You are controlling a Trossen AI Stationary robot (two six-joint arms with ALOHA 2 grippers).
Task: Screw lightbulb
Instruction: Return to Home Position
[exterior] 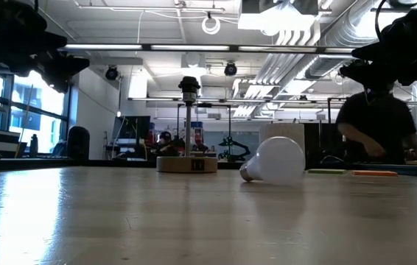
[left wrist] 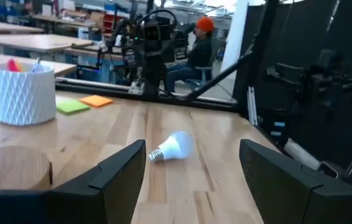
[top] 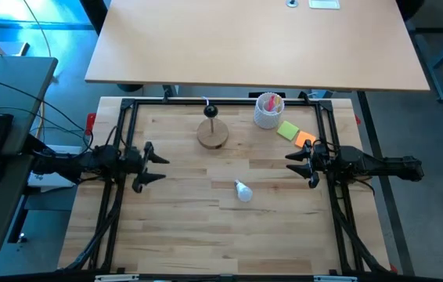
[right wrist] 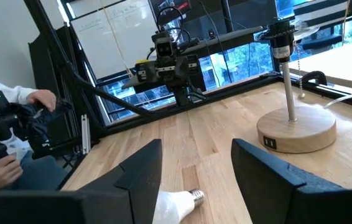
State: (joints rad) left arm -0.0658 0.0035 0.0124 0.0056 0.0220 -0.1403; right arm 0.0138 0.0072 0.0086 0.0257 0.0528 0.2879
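The lightbulb [top: 243, 190] [exterior: 275, 160], white with a silvery screw base, lies on its side near the middle of the wooden table, touched by nothing. The stand, a wooden disc [top: 213, 133] [right wrist: 296, 130] with an upright rod and a black socket [top: 210, 111] on top, is farther back. My left gripper [top: 164, 169] [left wrist: 191, 162] hovers open at the table's left side, level and pointing toward the bulb [left wrist: 173, 147]. My right gripper [top: 289, 162] [right wrist: 196, 155] hovers at the right side, level, with a gap between its fingers; the bulb [right wrist: 176, 204] lies below and ahead of it.
A white ribbed cup [top: 268, 110] [left wrist: 22, 93] with pink contents stands at the back right. Beside it lie a green note [top: 287, 130] and an orange one [top: 305, 141]. A black frame [top: 127, 117] borders the table. A person [exterior: 378, 125] sits beyond it.
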